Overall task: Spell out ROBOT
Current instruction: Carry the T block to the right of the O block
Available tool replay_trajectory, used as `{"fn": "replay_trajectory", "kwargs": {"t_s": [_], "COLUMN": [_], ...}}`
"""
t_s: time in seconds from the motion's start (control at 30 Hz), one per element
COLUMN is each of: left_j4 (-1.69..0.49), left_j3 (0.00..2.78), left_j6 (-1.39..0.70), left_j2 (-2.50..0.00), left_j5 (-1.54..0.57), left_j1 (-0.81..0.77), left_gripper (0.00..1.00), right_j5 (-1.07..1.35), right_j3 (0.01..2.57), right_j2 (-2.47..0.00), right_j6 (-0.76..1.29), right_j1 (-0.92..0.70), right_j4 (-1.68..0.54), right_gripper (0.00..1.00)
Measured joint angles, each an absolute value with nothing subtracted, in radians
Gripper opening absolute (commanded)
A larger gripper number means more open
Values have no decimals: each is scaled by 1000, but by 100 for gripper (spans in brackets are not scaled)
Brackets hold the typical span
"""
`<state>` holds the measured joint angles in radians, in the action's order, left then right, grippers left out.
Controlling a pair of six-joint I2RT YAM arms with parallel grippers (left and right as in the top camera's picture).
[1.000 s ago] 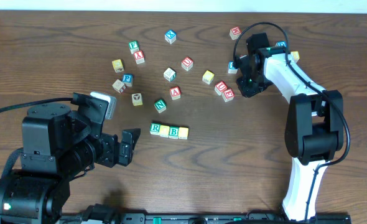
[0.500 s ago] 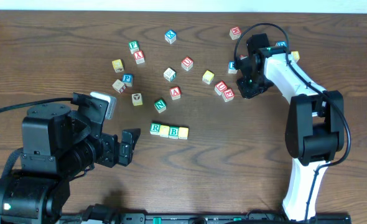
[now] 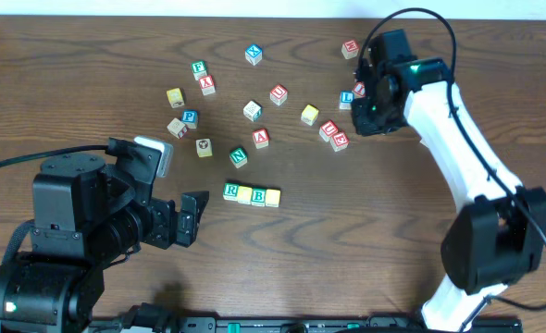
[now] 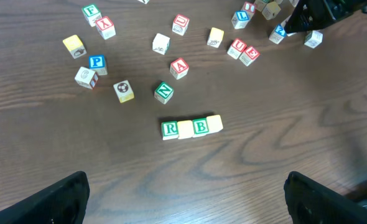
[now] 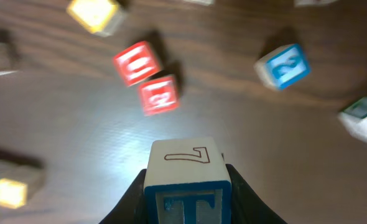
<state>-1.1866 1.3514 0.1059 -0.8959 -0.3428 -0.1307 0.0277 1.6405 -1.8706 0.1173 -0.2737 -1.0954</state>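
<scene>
Right gripper (image 3: pixel 376 100) hangs over the far-right cluster, fingers clamped on one blue-lettered T block (image 5: pixel 186 177) held off the table (image 3: pixel 393 222). Two red blocks, U (image 3: pixel 328 130) and E (image 3: pixel 340 141), touch each other just beside it, and one blue block (image 3: pixel 347 96) sits close by. At mid-table is a row of four touching blocks: R (image 3: pixel 231 191), yellow (image 3: pixel 245 194), B (image 3: pixel 258 195), yellow (image 3: pixel 272 196). One green N (image 3: pixel 239 157) and one red A (image 3: pixel 261 138) lie just behind the row, and the left gripper (image 4: pixel 185 183) in front of it is spread wide and empty.
</scene>
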Motion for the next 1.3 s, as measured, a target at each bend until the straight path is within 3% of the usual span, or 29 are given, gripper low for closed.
{"fn": "replay_trajectory", "kwargs": {"t_s": [0.37, 0.63, 1.03, 1.3], "left_j4": [-1186, -1187, -1187, -1187], "left_j3": [1351, 1351, 1351, 1351], "left_j6": [106, 106, 106, 106], "left_j2": [-896, -896, -896, -896], "left_j5": [-343, -343, -342, -342], "left_j1": [-131, -131, -131, -131], "left_gripper": [98, 98, 98, 98], "right_j5": [11, -120, -191, -191], "right_j3": [1635, 1548, 1262, 1135], "right_j2": [-1845, -1845, -1845, -1845], "right_j6": [358, 538, 737, 808], "right_j1": [-555, -731, -778, -814], "right_j4": [-1125, -1058, -841, -725], "right_gripper": [10, 7, 3, 7]}}
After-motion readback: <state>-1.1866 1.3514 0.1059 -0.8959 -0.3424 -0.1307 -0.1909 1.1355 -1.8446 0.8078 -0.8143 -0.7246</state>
